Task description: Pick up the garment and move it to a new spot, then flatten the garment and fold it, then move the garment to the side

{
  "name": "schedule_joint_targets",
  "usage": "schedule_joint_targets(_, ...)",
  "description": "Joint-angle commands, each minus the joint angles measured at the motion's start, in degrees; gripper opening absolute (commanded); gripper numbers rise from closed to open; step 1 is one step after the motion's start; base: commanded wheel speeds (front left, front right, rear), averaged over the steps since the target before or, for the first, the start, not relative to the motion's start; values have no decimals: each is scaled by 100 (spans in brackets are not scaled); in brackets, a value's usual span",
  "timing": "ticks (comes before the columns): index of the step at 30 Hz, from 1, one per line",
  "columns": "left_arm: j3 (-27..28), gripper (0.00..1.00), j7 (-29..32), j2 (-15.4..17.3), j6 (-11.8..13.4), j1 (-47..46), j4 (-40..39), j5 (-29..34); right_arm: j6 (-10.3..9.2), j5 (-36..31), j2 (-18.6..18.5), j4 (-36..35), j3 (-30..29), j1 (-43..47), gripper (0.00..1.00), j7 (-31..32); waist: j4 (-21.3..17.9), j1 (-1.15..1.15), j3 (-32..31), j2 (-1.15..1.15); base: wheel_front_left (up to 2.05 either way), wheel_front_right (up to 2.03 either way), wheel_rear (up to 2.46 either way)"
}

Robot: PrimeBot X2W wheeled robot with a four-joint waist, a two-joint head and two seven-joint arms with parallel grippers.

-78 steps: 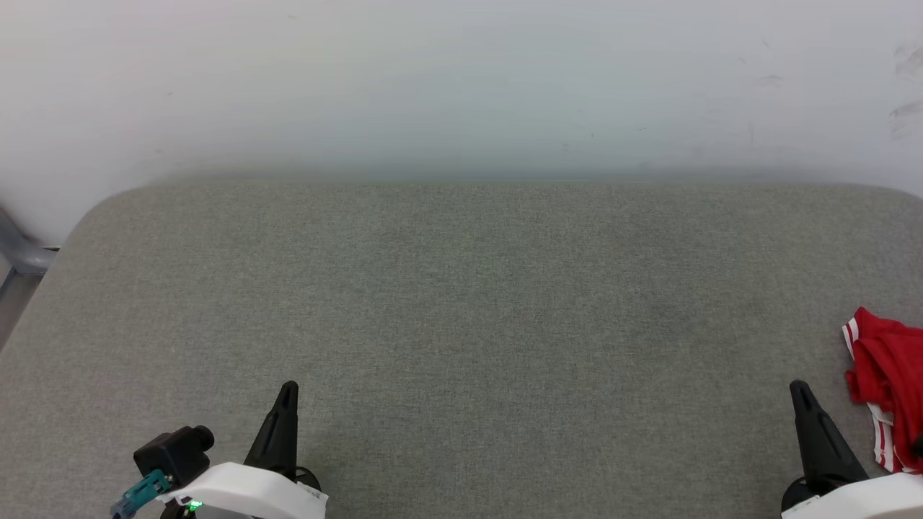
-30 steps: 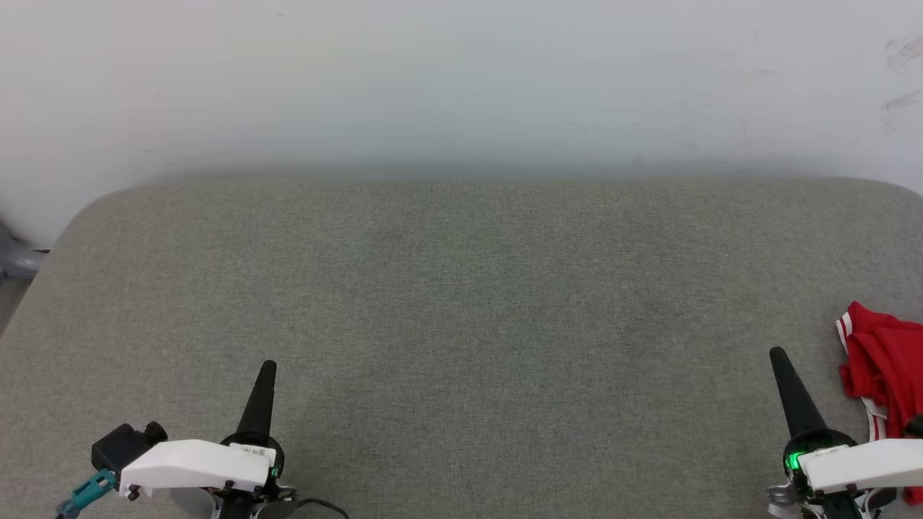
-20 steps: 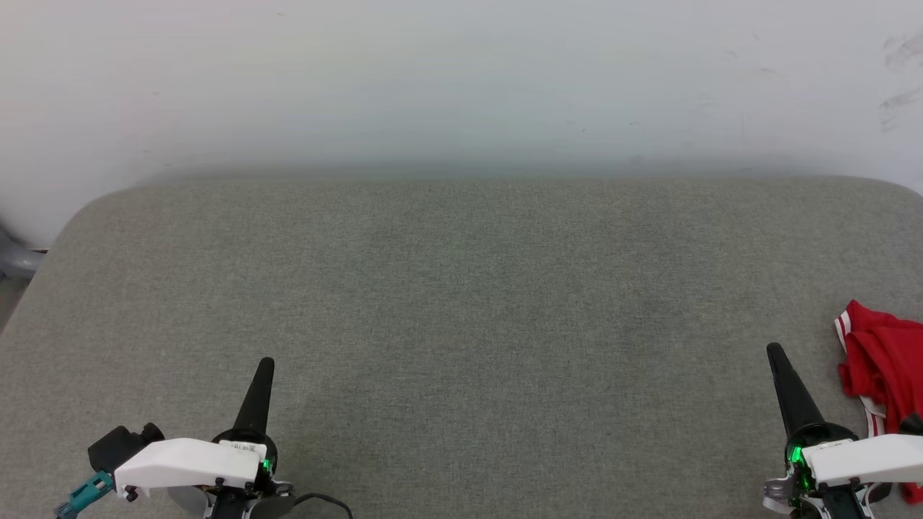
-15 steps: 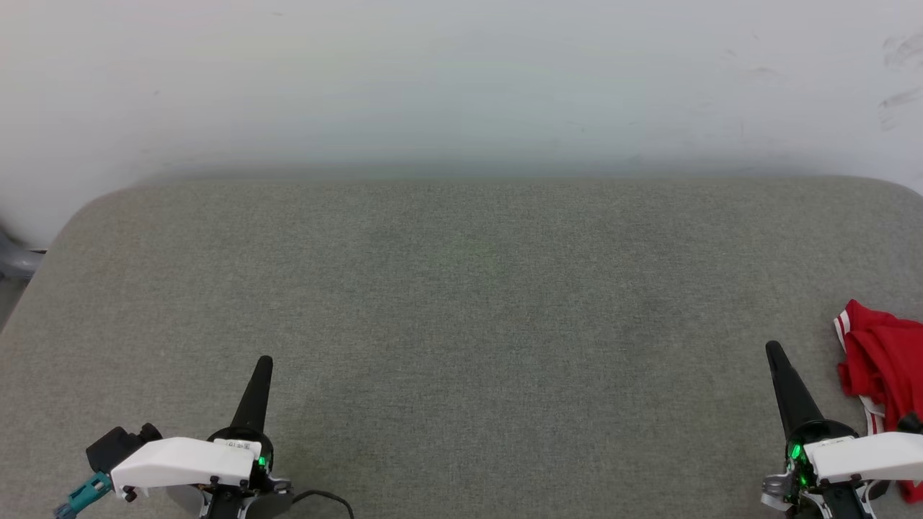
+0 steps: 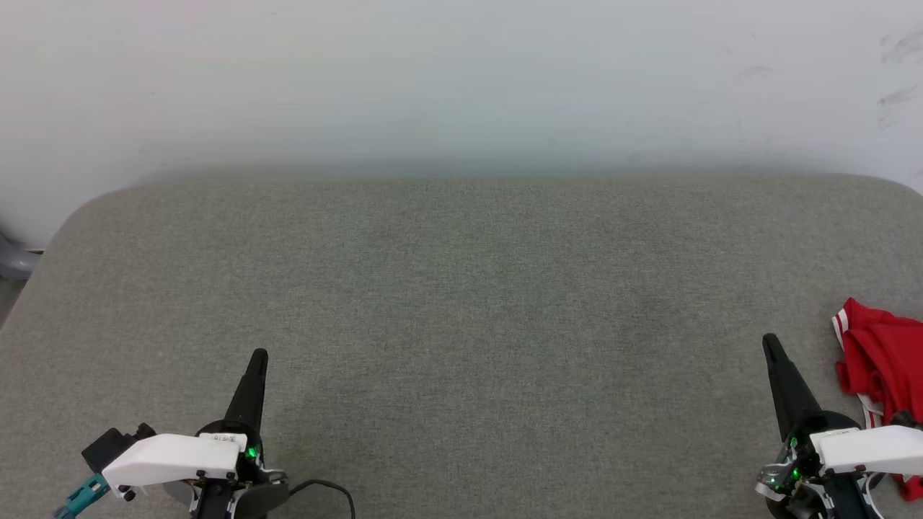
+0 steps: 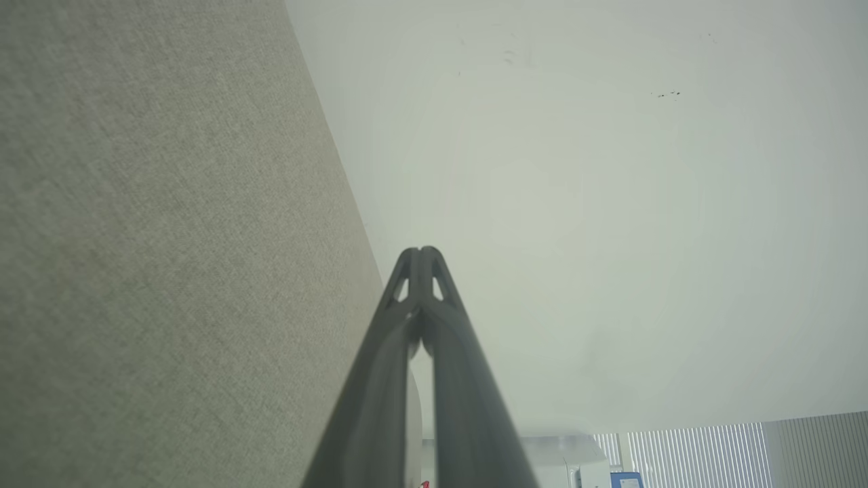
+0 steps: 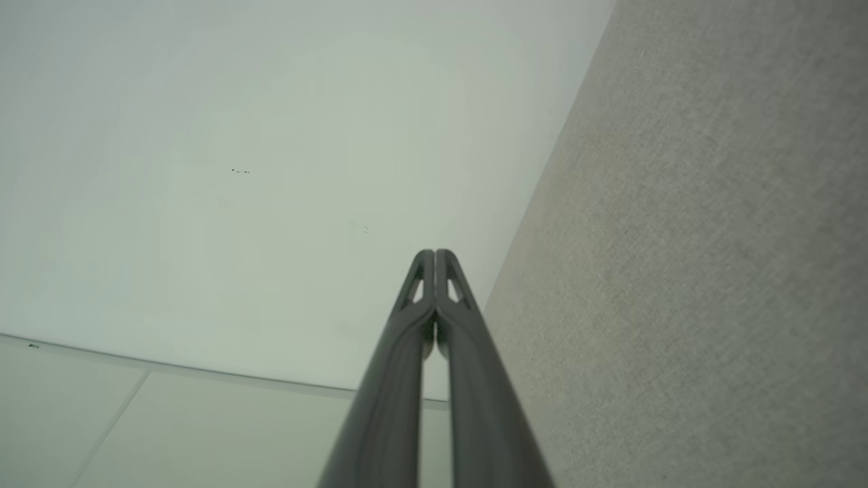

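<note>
Garment (image 5: 881,349) lies crumpled at the right edge of the head view, on the grey pad (image 5: 461,310). It is a red heap with red-and-white striped trim along its left side. Part of it runs off the picture's right edge, and its lower part is hidden behind the right arm's white casing (image 5: 872,447).

The right gripper (image 5: 770,342) is closed, its two dark fingers (image 5: 787,386) pressed together into one point with nothing between them. In the right wrist view they meet at the tips, with a narrow slit showing lower down, and grip nothing. In the head view the tip points up and slightly left. It stands just left of the garment, near it but apart, with a strip of bare pad between. The tip does not touch the pad.

The left gripper (image 5: 257,356) is likewise closed and empty; in the left wrist view its fingers join at the tips. It sits at the lower left of the head view, well apart from the garment, with the width of the pad between them.

Both wrist views look along the fingers towards the pale wall (image 5: 461,79) behind the pad, with the pad's weave to one side. Green lights (image 5: 251,453) glow at both wrists.
</note>
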Motion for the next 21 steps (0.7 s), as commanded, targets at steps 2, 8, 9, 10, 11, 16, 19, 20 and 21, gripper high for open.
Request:
schedule_joint_targets(2, 38, 0, 38, -3, -36, -89, -4, -114, -1, 132, -23, 25, 7, -113, 0, 2, -2, 0, 1, 0, 0, 0, 0)
schedule_joint_targets(8, 76, 0, 100, -17, -43, -117, 5, -353, -1, 398, -24, 111, 17, -164, 0, 22, -12, 0, 5, 0, 0, 0, 0)
schedule_joint_targets(9, 83, 0, 114, -19, -43, -116, 6, -391, -1, 439, -24, 125, 19, -175, 0, 23, -14, 0, 6, 0, 0, 0, 0)
schedule_joint_targets(10, 90, 0, 129, -23, -45, -118, 9, -428, -1, 477, -24, 136, 21, -189, 0, 26, -15, 0, 6, 0, 0, 0, 0)
schedule_joint_targets(11, 98, 0, 143, -25, -46, -123, 11, -469, -1, 519, -24, 147, 23, -201, 0, 30, -17, 0, 7, 0, 0, 0, 0)
schedule_joint_targets(16, 133, 0, 194, -33, -43, -140, 19, -658, -2, 727, -24, 210, 31, -254, 0, 38, -25, 0, 11, 0, 0, 0, 0)
schedule_joint_targets(19, 157, 0, 217, -39, -47, -139, 26, -766, -2, 842, -24, 252, 36, -283, 0, 46, -30, 0, 13, 0, 0, 0, 0)
schedule_joint_targets(20, 162, 0, 231, -42, -48, -143, 28, -798, -2, 881, -24, 262, 38, -285, 0, 48, -32, 0, 13, 0, 0, 0, 0)
schedule_joint_targets(21, 171, 0, 247, -44, -49, -146, 29, -834, -2, 921, -24, 278, 39, -285, 0, 52, -33, 0, 14, 0, 0, 0, 0)
